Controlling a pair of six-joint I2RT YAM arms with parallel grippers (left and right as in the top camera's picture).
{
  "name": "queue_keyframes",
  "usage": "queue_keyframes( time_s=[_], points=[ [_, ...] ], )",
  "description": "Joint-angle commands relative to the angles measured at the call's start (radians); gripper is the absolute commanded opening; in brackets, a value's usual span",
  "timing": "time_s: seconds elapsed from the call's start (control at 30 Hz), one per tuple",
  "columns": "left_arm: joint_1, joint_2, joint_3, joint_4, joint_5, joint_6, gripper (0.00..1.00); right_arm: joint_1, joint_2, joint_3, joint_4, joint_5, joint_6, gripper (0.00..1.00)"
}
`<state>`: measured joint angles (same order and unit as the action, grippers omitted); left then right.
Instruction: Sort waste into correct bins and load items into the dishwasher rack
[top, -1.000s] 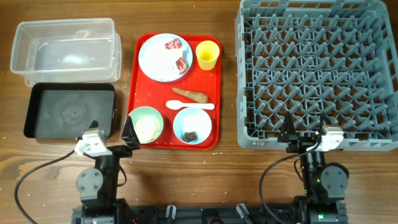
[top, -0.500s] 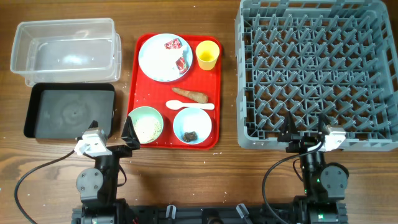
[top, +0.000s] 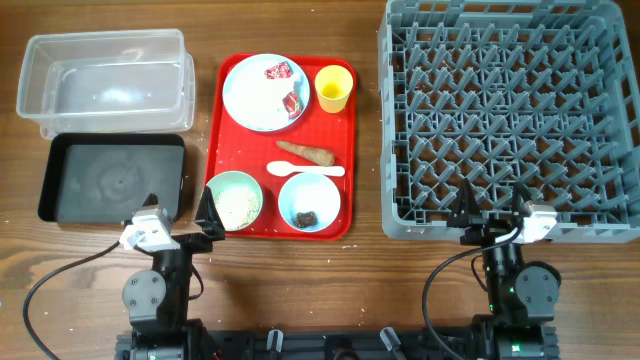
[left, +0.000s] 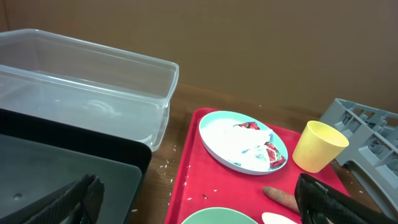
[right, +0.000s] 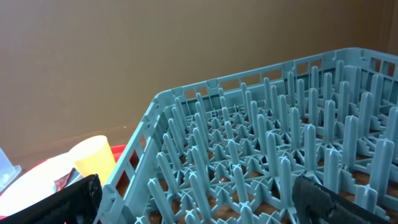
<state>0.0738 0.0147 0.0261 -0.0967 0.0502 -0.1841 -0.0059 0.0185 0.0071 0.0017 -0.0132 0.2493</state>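
plate (top: 252, 95): pale blue, far-left part of the red tray (top: 250, 150). Two red-and-white wrappers (top: 278, 69) lie on its right side. The left wrist view also shows a crumpled white napkin (left: 247, 142) on it.
yellow cup (top: 334, 88): upright in the far-right corner of the red tray, just right of the plate, not touching it.
carrot stick (top: 305, 151): brown, lying flat mid-tray, thin end to the left.
spoon (top: 305, 169): white, lying flat just near of the carrot stick, at the far rim of the light blue bowl (top: 322, 192); cannot tell if they touch.
light blue bowl: near-right corner of the red tray, dark lump (top: 306, 216) inside.
mint bowl (top: 220, 188): near-left corner of the red tray, rice grains (top: 238, 208) inside.
clear tub (top: 105, 38): far left on the table (top: 300, 280), left of the red tray.
black tray (top: 50, 180): just near of the clear tub, shallower, left of the mint bowl.
dishwasher rack (top: 510, 115): grey, pegs upright, right of the red tray, apart from it.
left end effector (top: 180, 208): fingers spread wide, gripping nothing. It sits at the near side, between the black tray's near-right corner and the mint bowl.
right end effector (top: 492, 210): fingers spread wide, gripping nothing, at the near wall of the dishwasher rack.
table: wood; a few loose white grains left of the red tray.
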Motion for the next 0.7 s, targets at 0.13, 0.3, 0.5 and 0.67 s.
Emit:
queue_keyframes(
  time_s=[0.13, 0.3, 0.5, 0.67],
  points=[
    [0.001, -0.012, -0.010, 0.014, 0.022, 0.019, 1.00, -0.006, 0.005, -0.002, 0.009, -0.010, 0.142, 1.00],
    [0.001, -0.009, -0.005, 0.056, 0.044, -0.033, 1.00, -0.006, 0.020, 0.005, 0.010, -0.187, -0.045, 0.99],
    [0.000, 0.134, 0.149, 0.051, 0.025, 0.006, 1.00, -0.006, 0.128, 0.270, -0.189, -0.246, -0.180, 1.00],
    [0.000, 0.611, 0.592, -0.097, 0.042, 0.028, 1.00, -0.006, 0.503, 0.655, -0.345, -0.220, -0.302, 1.00]
  ],
)
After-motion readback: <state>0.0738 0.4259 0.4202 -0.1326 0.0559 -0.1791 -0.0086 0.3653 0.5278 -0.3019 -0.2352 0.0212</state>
